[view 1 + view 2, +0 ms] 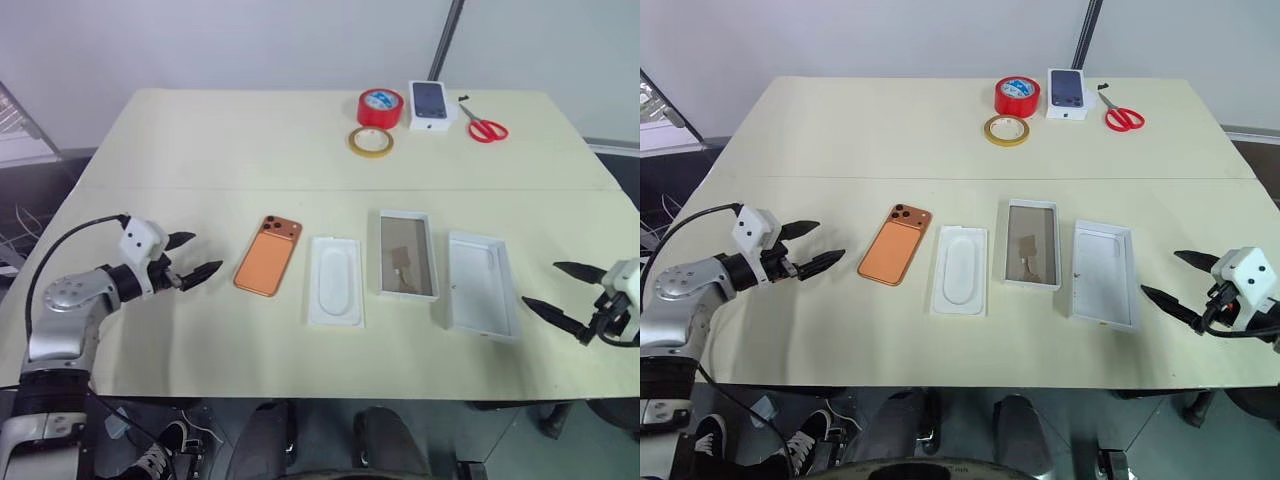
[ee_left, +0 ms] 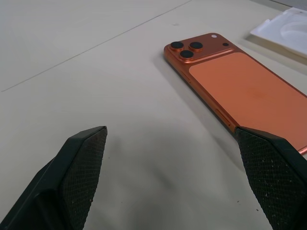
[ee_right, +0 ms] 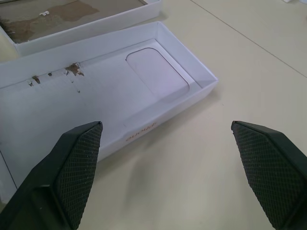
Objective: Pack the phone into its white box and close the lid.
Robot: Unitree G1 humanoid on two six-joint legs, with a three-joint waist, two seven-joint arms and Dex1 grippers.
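Note:
The copper-orange phone [image 1: 268,256] lies camera side up on the table, left of centre. My left gripper [image 1: 205,253] hovers just left of it, open and empty, and the left wrist view has the phone [image 2: 240,91] close ahead of its fingertips [image 2: 81,163]. The white box [image 1: 407,254] with a grey-brown floor rests right of centre. The all-white lid [image 1: 482,285] lies open side up beside it on the right. My right gripper [image 1: 540,284] stands open and empty just right of the lid [image 3: 120,91].
A flat white insert [image 1: 335,280] with an oval recess lies between phone and box. At the far edge sit a red tape roll [image 1: 380,107], a yellow tape ring [image 1: 371,141], a small white box with a phone picture [image 1: 431,104] and red scissors [image 1: 487,128].

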